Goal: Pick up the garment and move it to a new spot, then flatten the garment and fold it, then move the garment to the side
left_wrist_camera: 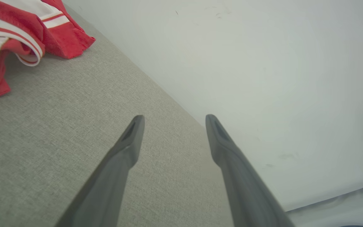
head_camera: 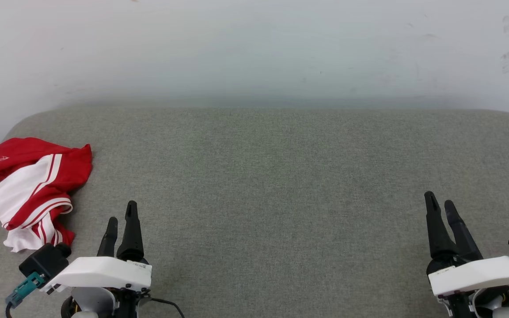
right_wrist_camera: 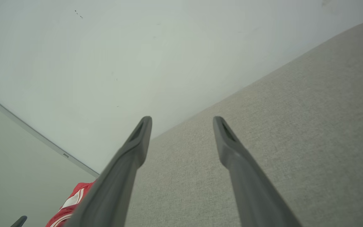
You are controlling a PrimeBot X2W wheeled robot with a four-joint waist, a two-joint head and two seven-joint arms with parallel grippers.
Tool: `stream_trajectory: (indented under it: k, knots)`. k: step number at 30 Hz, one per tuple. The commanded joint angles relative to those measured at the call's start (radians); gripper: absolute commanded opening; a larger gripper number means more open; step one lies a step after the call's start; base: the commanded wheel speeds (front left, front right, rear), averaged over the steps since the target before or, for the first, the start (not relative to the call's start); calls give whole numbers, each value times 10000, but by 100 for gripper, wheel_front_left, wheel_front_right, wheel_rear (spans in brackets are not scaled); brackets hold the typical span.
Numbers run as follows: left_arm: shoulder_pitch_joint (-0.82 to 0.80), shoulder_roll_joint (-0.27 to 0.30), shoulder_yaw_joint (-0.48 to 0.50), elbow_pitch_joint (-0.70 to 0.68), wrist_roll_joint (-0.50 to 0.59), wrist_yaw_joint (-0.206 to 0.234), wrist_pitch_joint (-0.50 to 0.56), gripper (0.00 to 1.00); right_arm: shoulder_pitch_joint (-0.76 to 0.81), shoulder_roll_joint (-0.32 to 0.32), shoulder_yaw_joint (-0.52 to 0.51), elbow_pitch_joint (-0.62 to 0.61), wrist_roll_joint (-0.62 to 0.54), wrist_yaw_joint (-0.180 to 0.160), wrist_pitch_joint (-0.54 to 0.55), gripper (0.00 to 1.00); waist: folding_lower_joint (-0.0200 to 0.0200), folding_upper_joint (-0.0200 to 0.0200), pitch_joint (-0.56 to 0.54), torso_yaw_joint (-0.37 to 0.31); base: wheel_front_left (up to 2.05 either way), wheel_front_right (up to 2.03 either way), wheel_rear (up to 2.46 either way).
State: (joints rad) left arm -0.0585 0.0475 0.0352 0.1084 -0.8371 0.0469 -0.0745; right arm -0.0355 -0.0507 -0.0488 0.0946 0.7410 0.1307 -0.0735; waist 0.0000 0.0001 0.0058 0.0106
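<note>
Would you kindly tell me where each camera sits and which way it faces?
Head view: on the head, looking forward and down at the grey surface and white wall; left gripper lower left, right gripper lower right, both open.
Left wrist view: on the left wrist, looking along its fingers across the surface to the wall.
Right wrist view: on the right wrist, looking along its fingers likewise.
Shared: all three show the crumpled garment on the surface.

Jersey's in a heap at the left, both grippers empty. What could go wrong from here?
The garment lies bunched in layers, so the left gripper may pinch only a sleeve or several folds and lift it tangled. It sits near the left edge of the table; a nudge could push it off.
</note>
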Motion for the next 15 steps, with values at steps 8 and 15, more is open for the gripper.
stream_trajectory:
  k: [8,15]
  knots:
    - [9,27,-176,-254,1475,257,-331,100,11,-2,85,-214,-1479,1,-339,100,0,-1,8,32,0,0,0]
    - [45,28,-266,-353,2394,383,-541,100,51,-1,121,-277,-2421,1,-541,100,0,-1,9,43,0,0,0]
